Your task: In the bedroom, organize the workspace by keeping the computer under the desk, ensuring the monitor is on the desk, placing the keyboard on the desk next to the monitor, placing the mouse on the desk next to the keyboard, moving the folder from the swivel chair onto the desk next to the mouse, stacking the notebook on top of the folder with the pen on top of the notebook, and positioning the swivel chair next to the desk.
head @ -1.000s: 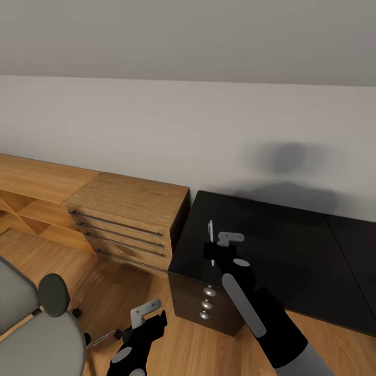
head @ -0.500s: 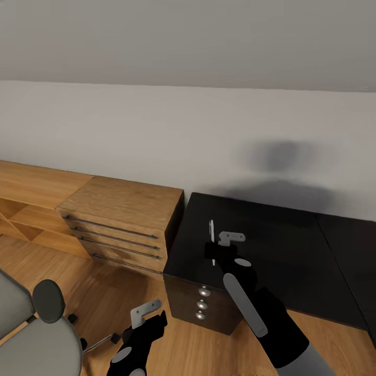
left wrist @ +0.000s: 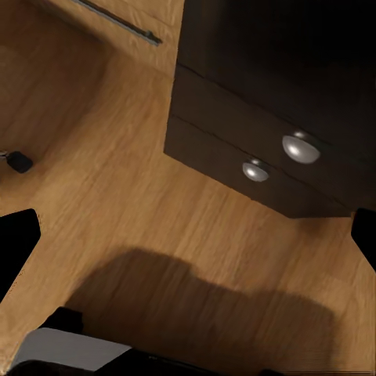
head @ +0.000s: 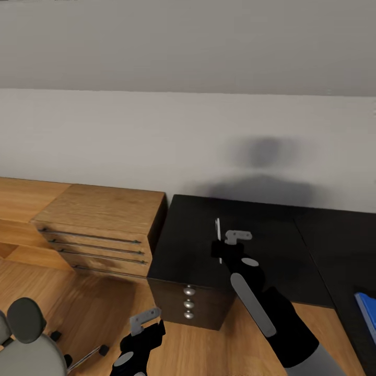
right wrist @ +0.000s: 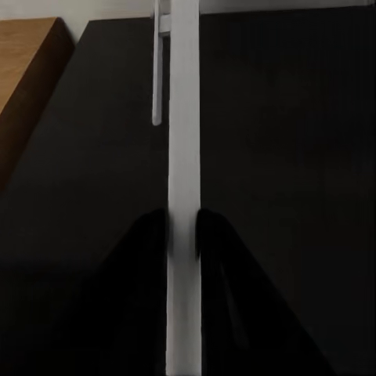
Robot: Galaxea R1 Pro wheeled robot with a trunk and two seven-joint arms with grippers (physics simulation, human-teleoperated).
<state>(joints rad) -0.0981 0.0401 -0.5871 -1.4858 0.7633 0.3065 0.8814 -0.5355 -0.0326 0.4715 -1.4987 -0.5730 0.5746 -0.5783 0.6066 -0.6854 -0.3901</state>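
Right end effector [head: 222, 245] clamped on upright white pen [head: 218, 228] above black worktop [head: 193, 245], left end effector [head: 142, 322] apart over wooden floor [head: 104, 308], blue folder [head: 367, 308] at worktop's right edge

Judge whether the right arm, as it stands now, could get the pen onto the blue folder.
Probably not yet. The right gripper holds the pen upright over the desk near its left end, while the folder lies far off at the picture's right edge. Nothing blocks the way between them.

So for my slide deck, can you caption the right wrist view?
Right gripper shut on the white pen, held above the glossy black desk.
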